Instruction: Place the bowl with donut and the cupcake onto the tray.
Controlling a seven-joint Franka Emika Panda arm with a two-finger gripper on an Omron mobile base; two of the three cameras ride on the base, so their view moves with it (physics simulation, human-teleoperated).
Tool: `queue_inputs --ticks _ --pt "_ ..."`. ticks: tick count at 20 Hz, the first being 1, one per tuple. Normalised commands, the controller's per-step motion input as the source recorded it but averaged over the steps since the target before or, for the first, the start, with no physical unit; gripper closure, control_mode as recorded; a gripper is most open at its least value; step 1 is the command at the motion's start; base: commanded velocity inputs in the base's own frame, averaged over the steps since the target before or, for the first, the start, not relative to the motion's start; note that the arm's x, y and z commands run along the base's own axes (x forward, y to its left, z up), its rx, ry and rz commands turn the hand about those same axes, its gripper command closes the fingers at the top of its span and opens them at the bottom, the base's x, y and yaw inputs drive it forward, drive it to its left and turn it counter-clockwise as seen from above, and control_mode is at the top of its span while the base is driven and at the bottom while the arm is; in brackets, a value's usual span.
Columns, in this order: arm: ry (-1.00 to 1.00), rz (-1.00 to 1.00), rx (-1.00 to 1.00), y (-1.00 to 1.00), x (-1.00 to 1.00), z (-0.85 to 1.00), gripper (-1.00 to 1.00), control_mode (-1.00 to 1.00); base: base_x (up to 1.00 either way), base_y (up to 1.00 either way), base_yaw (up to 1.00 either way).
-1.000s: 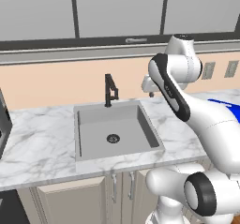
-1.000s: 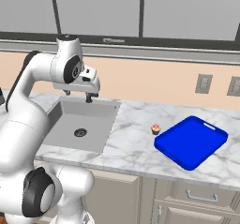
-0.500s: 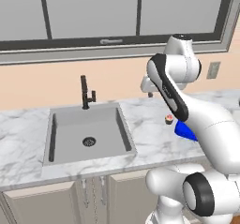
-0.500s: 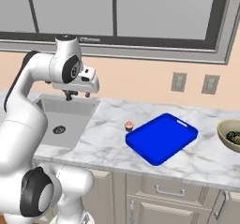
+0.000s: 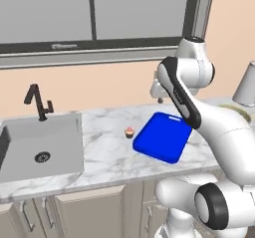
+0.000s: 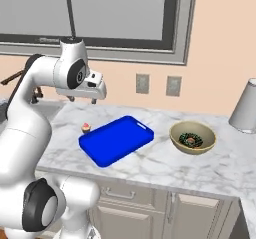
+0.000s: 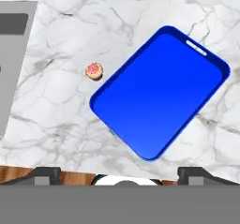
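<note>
Marble counter (image 6: 150,160) carries the blue tray (image 6: 116,139), nothing on it yet. Cupcake (image 7: 94,70) sits just off the tray's 9 o'clock edge; light, soft frosting, best pinched at the wrapper. Bowl (image 6: 192,137) with donut (image 6: 190,139) lies at 3 o'clock; stiff, gripped by the rim. Gripper (image 6: 82,98) is held high, fully spread, empty.

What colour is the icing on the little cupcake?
Pink, with a red dot on top; the cupcake shows best in the hand view.

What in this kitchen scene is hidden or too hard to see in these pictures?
- Bowl: in the left base view the robot's arm covers nearly all of it.
- Donut: right base view, too small to make out its sprinkles.
- Sink: left base view, cut off by the left edge.
- Cupcake: hand view, seen from above, so its wrapper is hidden.
</note>
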Motion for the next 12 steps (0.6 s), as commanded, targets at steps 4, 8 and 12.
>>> queue_inputs --ticks 4,8,12 --pt "0.0 0.0 0.0 0.0 0.0 0.0 -1.0 1.0 0.0 -0.72 0.0" --pt "0.0 0.0 0.0 0.0 0.0 0.0 -1.0 1.0 0.04 -0.39 0.0" --pt "0.0 0.0 0.0 0.0 0.0 0.0 -1.0 1.0 0.17 -0.33 0.0"
